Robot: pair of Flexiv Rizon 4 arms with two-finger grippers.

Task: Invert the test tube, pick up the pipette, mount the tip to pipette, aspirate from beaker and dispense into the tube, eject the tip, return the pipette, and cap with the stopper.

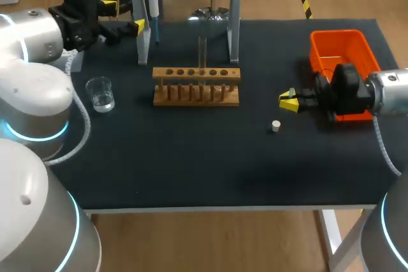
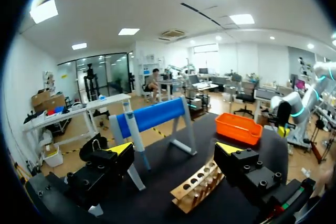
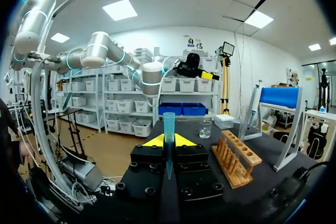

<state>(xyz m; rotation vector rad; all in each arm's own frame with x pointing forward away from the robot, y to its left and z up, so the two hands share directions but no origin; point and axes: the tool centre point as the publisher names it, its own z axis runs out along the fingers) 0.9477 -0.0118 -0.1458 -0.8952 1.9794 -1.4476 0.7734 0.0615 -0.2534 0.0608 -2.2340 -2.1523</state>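
Tip (image 1: 292, 92) mostly hidden in right gripper (image 1: 288, 102) from above. Bin (image 1: 338, 49) near table edge behind right arm (image 1: 389, 93). Rack (image 2: 195, 184) end behind left gripper (image 2: 176, 149) finger. Tube (image 1: 203, 52) contents unclear.

Brightly, evenly lit from overhead. Only faint, soft shadows on the matte black tabletop (image 1: 191, 157) beside the brown wooden test-tube rack (image 1: 196, 86); small glints on the clear glass beaker (image 1: 101, 93).

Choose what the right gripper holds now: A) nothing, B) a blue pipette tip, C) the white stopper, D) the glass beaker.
B: the blue pipette tip stands clamped between the fingers of the right gripper, while the stopper and the beaker sit apart on the table.
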